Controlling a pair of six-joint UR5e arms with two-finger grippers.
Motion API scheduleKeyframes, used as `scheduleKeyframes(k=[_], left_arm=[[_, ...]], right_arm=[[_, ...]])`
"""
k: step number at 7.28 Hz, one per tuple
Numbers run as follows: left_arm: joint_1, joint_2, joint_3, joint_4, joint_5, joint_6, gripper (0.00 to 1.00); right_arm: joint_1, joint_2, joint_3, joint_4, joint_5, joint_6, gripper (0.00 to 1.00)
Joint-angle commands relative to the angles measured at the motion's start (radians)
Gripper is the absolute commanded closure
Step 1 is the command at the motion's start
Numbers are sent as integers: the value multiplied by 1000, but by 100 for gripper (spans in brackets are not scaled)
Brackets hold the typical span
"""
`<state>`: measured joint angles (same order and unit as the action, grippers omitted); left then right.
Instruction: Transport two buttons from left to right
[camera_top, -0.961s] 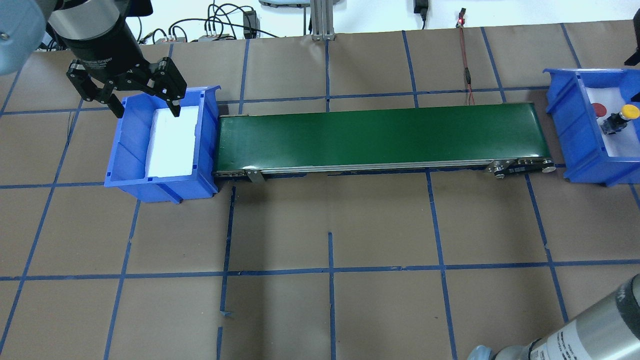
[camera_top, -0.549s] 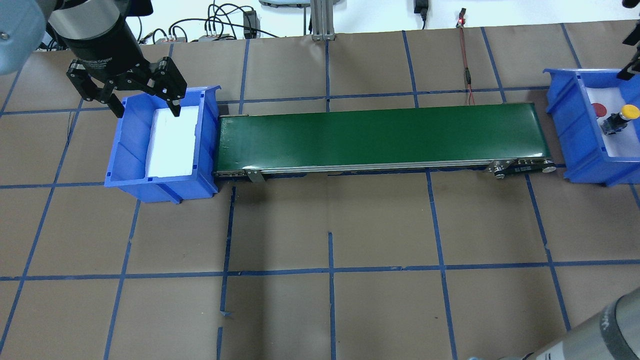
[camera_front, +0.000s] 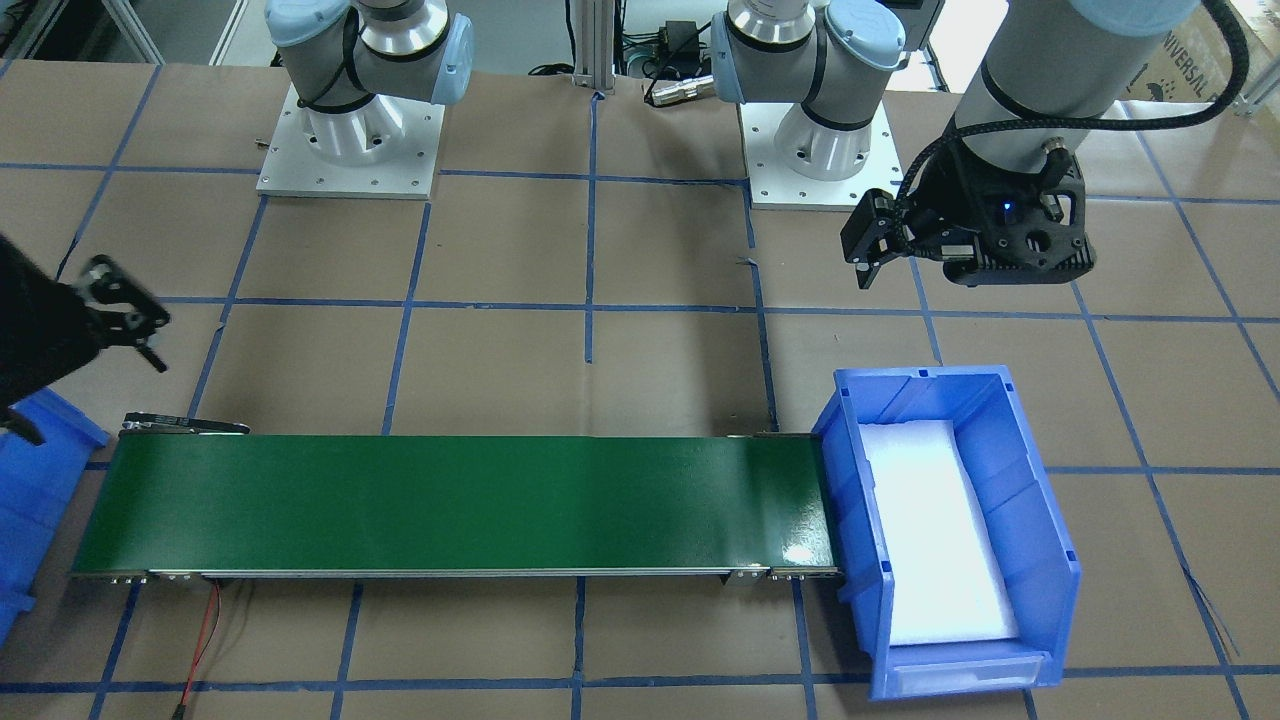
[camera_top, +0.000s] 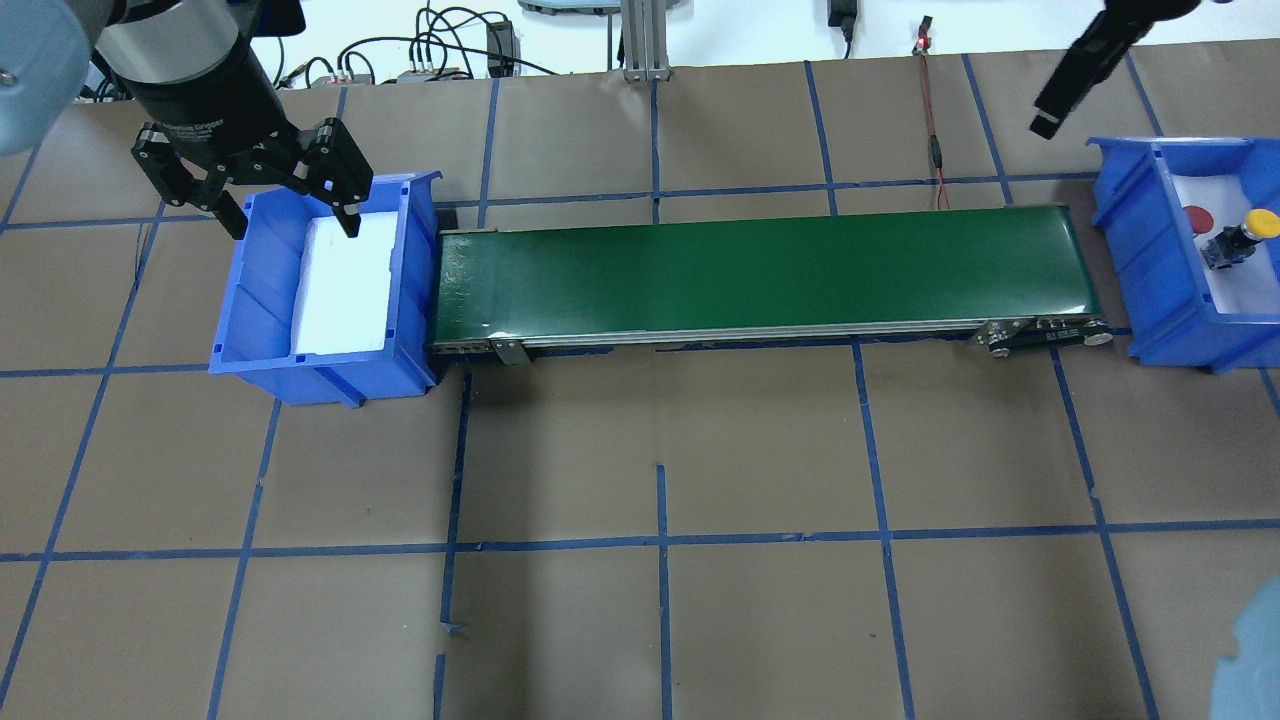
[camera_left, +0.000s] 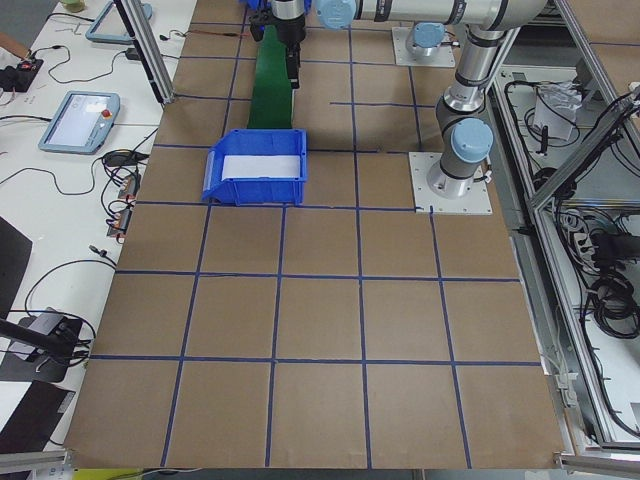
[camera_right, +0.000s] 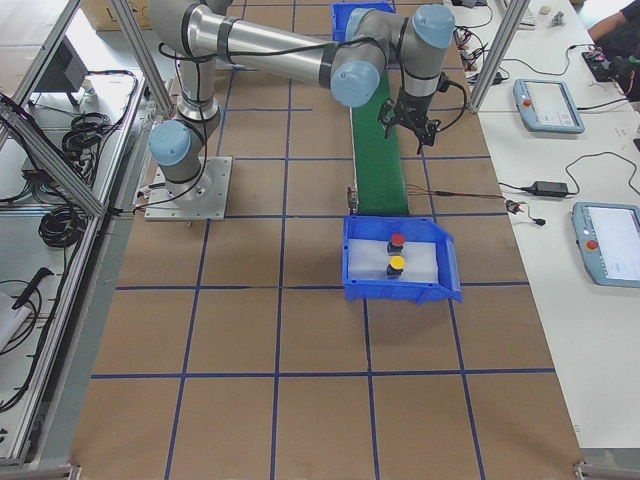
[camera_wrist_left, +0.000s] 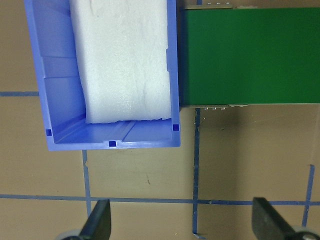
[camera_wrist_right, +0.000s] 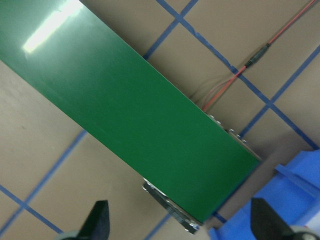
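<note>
Round yellow-capped plastic button (camera_top: 1262, 222) beside round red-capped plastic button (camera_top: 1198, 218) on soft white foam (camera_top: 1235, 290); left gripper (camera_wrist_left: 183, 222) and right gripper (camera_wrist_right: 182, 225) spread wide, apparently empty.

Brown paper-covered table (camera_top: 760, 450) filling the overhead frame, crossed by a grid of blue tape lines (camera_top: 662, 540). Across the upper middle, a long green conveyor belt (camera_top: 760, 270) with a metal side rail, running left to right. Just beside its left end, an open blue plastic bin (camera_top: 262, 290) lined with a white foam pad (camera_top: 345, 285). Near its right end, at the frame's right edge, a second blue plastic bin (camera_top: 1150, 250), also white-floored. Thin red wire (camera_top: 935, 150) trailing from the top edge down behind the belt. Upright aluminium post (camera_top: 640, 40) top centre, black cables (camera_top: 450, 50) to its left. In the right-side view, two grey-blue tablets (camera_right: 548, 105) on a white bench along the right edge.
</note>
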<state>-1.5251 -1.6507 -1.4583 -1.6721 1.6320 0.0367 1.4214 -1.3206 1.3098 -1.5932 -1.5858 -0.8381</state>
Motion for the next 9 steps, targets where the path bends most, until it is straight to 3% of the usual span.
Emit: scheduleKeyframes(k=[1, 4, 9], left_arm=[[0, 2, 1, 0, -1, 0, 0], [0, 2, 1, 0, 0, 0, 0], [0, 2, 1, 0, 0, 0, 0]], right_arm=[[147, -25, 28, -2, -2, 441, 0], [197, -44, 35, 15, 55, 848, 0], [203, -115, 108, 24, 46, 892, 0]])
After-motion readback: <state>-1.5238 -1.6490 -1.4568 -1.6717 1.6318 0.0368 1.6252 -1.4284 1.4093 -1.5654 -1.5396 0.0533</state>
